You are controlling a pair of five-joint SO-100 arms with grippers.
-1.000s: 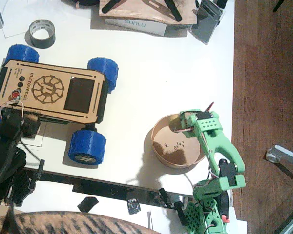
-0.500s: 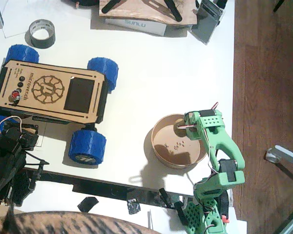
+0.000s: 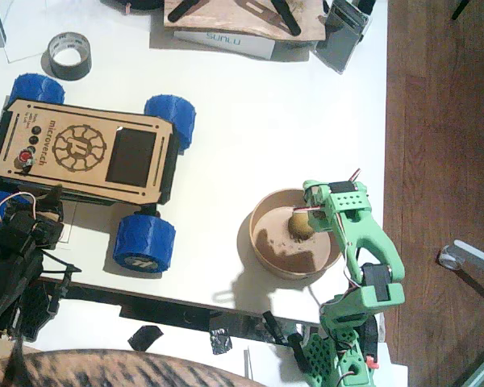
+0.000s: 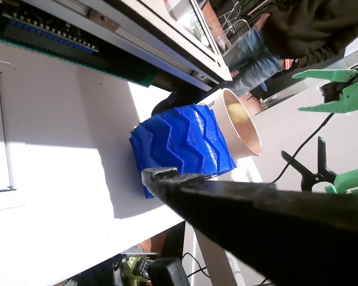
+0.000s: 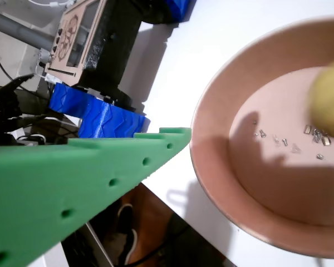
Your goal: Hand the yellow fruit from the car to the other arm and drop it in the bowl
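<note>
The yellow fruit (image 3: 299, 223) sits inside the bowl (image 3: 266, 251), toward its right side, below the green arm's open gripper (image 3: 310, 211). That right arm (image 3: 363, 258) reaches up from the desk's near edge and hangs over the bowl's right rim; its jaws stand open and empty, apart from the fruit. In a wrist view one green toothed finger (image 5: 100, 183) runs across the lower left, and the fruit (image 5: 328, 103) shows as a yellow blur at the right edge above the small metal screws and nuts on the bowl's base, with only that one finger in sight. The car (image 3: 85, 151) stands well to the left of the bowl on the white desk (image 3: 290, 105), its deck bare, its near right blue wheel (image 3: 143, 243) the part closest to the bowl. The black left arm (image 3: 16, 266) is folded low at the desk's left corner, by the car's rear; in a wrist view its dark finger (image 4: 238, 208) crosses in front of the blue wheel (image 4: 182, 146), holding nothing, and its opening cannot be judged. A grey tape roll (image 3: 69, 55) lies at the far left.
</note>
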